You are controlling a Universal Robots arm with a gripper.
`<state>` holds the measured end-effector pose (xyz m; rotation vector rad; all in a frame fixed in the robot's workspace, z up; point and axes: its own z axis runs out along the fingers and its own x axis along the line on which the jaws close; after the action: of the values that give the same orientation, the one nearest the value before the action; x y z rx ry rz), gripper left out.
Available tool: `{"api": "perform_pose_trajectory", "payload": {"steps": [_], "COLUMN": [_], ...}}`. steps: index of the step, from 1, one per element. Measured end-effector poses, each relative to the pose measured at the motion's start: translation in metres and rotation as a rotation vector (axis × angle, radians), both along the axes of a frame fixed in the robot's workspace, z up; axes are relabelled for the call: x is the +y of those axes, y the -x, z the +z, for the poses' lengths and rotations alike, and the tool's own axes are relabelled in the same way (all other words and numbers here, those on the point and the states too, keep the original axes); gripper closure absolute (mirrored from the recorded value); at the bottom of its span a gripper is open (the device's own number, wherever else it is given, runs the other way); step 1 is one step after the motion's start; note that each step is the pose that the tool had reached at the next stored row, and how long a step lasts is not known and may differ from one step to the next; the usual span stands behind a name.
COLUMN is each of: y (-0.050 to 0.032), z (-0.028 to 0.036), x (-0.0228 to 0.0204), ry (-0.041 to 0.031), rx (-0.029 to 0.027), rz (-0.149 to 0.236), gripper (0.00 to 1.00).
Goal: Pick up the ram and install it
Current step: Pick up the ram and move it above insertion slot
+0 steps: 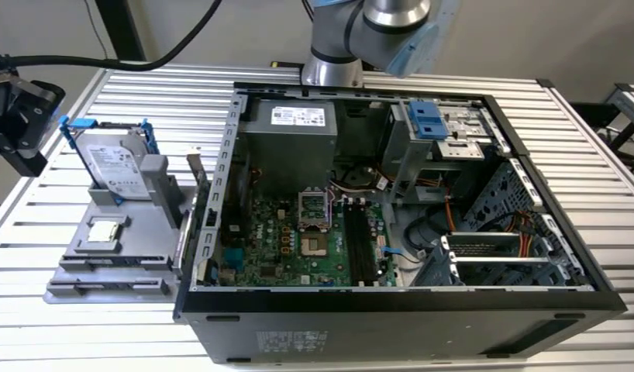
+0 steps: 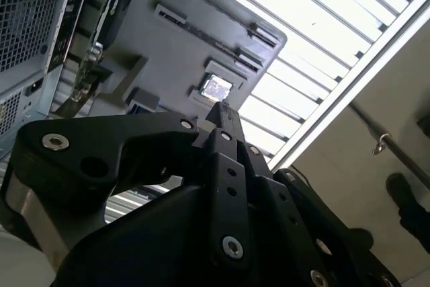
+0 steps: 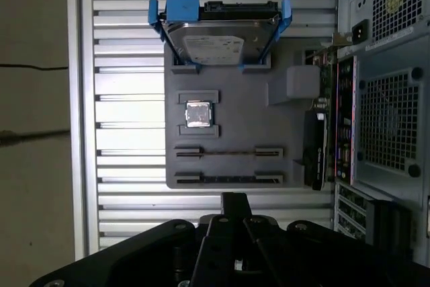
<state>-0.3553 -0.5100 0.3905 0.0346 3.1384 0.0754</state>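
Note:
The ram [image 3: 228, 153] stands on edge as a thin strip between two holders on the grey tray [image 3: 282, 166]; a second similar strip [image 3: 228, 179] sits in the row beside it. In the first wrist view my gripper [image 3: 233, 201] hovers above the slatted table just off the tray's edge, nearest that second strip. Its black fingers [image 2: 225, 122] are pressed together with nothing between them. In the exterior view the gripper [image 1: 25, 155] hangs at the exterior view's left, beside the tray [image 1: 141, 256] and above the table.
The tray also carries a silver hard drive in a blue frame [image 3: 218, 38], a small square chip [image 3: 199, 113] and an upright expansion card [image 3: 314, 149]. The open computer case [image 1: 400, 302] lies right of the tray, its motherboard slots [image 1: 360, 240] exposed.

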Motion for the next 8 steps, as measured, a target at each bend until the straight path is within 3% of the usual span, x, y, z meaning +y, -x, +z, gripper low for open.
{"api": "perform_pose_trajectory", "payload": {"steps": [8], "y": [0.0], "z": [0.0], "x": [0.0], "ry": [0.0005], "rx": [0.0], "rz": [0.0], "gripper": [1.0]}}
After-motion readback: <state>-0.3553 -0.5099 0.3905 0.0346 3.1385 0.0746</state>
